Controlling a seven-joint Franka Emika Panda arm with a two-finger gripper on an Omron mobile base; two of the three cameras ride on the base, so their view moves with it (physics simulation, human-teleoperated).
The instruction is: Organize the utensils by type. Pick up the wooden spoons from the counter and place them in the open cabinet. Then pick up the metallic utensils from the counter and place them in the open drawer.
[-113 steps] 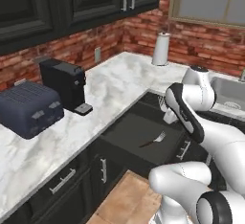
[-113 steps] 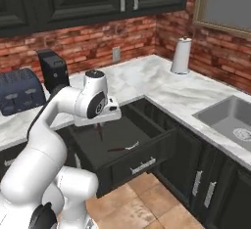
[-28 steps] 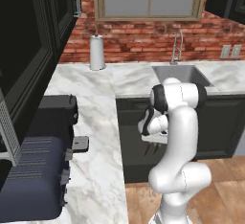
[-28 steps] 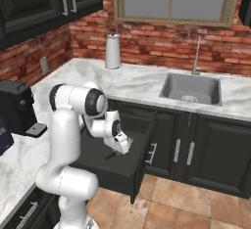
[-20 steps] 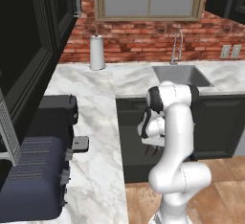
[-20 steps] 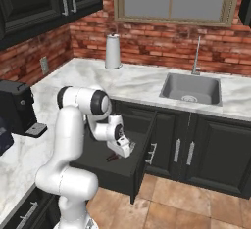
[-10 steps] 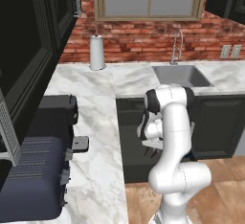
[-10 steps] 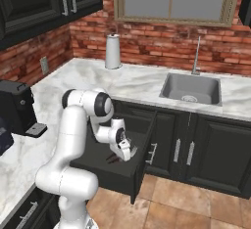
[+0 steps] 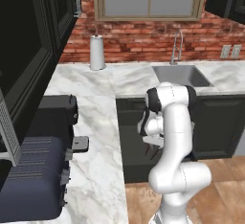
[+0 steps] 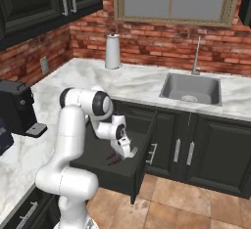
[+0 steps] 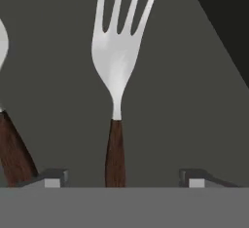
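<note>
Gripper spread over fork in open drawer.
In the hand view the gripper (image 11: pixel 121 176) stands with its finger tips apart, either side of a silver fork (image 11: pixel 116 66) with a dark brown handle, clear of it. The fork lies flat on the open drawer (image 11: pixel 58 76) floor; a second utensil (image 11: pixel 10 144) with a brown handle lies beside it. In the right base view the gripper (image 10: pixel 126 150) sits low inside the drawer (image 10: pixel 139 167).

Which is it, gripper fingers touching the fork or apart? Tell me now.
Apart. In the hand view the fork lies on the open drawer floor, its dark handle running midway between the two spread fingertips, with bare drawer floor showing on both sides.
</note>
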